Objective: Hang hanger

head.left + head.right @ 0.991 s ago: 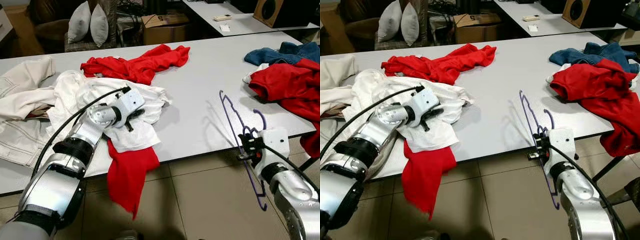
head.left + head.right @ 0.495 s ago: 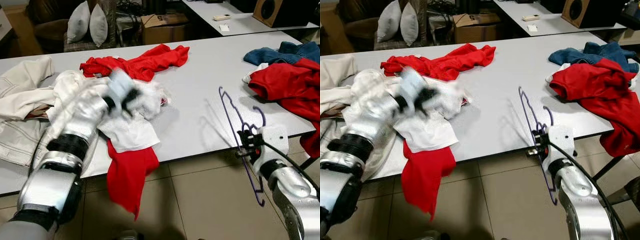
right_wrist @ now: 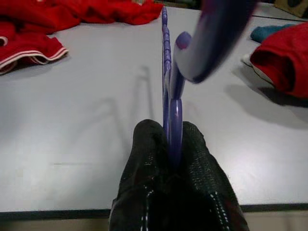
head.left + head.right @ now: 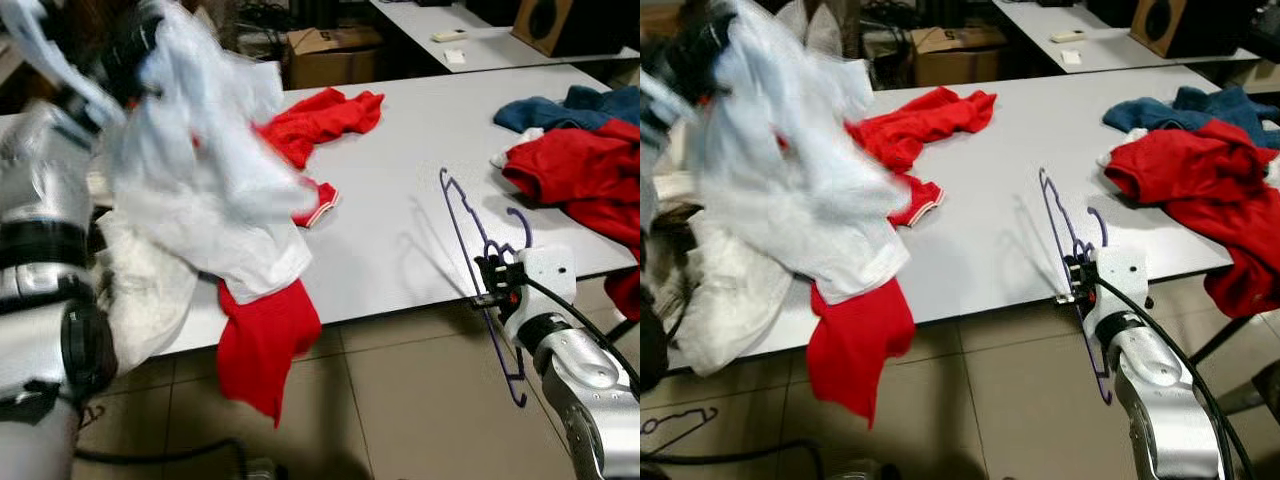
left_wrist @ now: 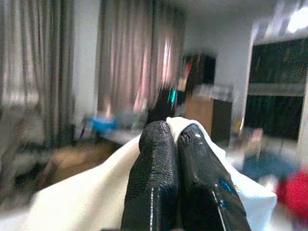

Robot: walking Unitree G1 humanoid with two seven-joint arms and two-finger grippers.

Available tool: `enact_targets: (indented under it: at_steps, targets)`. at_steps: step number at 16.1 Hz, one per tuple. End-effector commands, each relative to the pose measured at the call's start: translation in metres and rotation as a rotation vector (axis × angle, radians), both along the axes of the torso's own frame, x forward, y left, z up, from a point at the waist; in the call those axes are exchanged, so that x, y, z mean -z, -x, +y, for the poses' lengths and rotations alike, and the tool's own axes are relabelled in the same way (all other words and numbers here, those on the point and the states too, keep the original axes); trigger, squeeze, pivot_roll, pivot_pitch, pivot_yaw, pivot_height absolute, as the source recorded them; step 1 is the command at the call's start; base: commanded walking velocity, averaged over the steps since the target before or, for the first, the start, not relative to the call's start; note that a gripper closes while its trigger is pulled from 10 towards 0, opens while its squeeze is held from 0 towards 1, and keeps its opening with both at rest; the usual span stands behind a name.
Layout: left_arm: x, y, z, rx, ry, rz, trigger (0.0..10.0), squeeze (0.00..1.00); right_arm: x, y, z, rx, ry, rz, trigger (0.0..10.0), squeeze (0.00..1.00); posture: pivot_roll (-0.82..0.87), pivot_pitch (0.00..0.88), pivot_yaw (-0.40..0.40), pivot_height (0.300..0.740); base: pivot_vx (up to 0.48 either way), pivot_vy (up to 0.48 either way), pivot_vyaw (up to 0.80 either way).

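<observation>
Motion-blurred at upper left: left gripper (image 5: 173, 144), fingers pressed together on a raised white garment (image 4: 200, 170). Right gripper (image 3: 171, 144) clenched on the purple hanger (image 4: 470, 235), held upright at the near edge of the white table (image 4: 400, 200). Red clothes (image 4: 575, 175) on the tabletop; tiled floor (image 4: 400, 400) below; cardboard box (image 4: 330, 50) behind.

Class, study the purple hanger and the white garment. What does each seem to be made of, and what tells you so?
Hanger: likely plastic, smooth and slightly glossy, thin moulded bars with notches; held in the right pincer. White garment: soft woven or knit fabric, probably cotton, matte; it folds and drapes limply from the raised left pincer. Motion blur hides the weave.
</observation>
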State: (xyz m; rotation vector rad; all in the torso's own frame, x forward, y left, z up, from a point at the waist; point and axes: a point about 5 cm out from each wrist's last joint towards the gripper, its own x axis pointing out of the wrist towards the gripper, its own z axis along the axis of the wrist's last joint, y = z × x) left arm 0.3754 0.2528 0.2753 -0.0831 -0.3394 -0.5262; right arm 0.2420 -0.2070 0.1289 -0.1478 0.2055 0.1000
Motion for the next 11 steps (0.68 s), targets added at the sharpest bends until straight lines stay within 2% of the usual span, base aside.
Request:
enact_targets:
  at_steps: [1, 2, 3, 4, 5, 8, 11]
  targets:
    - [0.022, -0.001, -0.008, 0.01, -0.123, 0.092, 0.0, 0.0, 0.001, -0.001, 0.002, -0.003, 0.0, -0.004, 10.0, 0.0, -0.03, 0.0, 0.028, 0.74, 0.0, 0.0, 0.0]
    - [0.03, 0.0, -0.01, 0.023, -0.172, 0.116, 0.0, 0.0, 0.001, -0.001, 0.002, -0.003, 0.0, -0.004, 10.0, 0.0, -0.02, 0.0, 0.028, 0.74, 0.0, 0.0, 0.0]
    - [0.053, 0.005, -0.017, 0.067, -0.322, 0.182, 0.0, 0.0, 0.001, -0.001, 0.002, -0.005, -0.001, -0.002, 10.0, 0.0, -0.03, 0.0, 0.029, 0.74, 0.0, 0.0, 0.0]
    - [0.074, 0.011, -0.02, 0.105, -0.426, 0.241, 0.0, 0.0, 0.002, 0.0, 0.002, -0.006, -0.002, 0.0, 10.0, 0.0, -0.03, 0.0, 0.031, 0.74, 0.0, 0.0, 0.0]
    - [0.082, 0.015, -0.025, 0.167, -0.446, 0.27, 0.0, 0.0, 0.002, 0.0, 0.002, -0.007, -0.002, 0.002, 10.0, 0.0, -0.03, 0.0, 0.032, 0.74, 0.0, 0.0, 0.0]
    - [0.096, 0.045, -0.058, 0.498, -0.501, 0.323, 0.0, 0.0, 0.003, 0.001, 0.002, -0.006, -0.001, 0.006, 10.0, 0.0, -0.03, 0.0, 0.037, 0.74, 0.0, 0.0, 0.0]
    - [0.107, 0.064, -0.079, 0.667, -0.544, 0.388, 0.0, 0.0, 0.004, 0.001, 0.003, -0.008, -0.002, 0.004, 10.0, 0.0, -0.03, 0.0, 0.038, 0.74, 0.0, 0.0, 0.0]
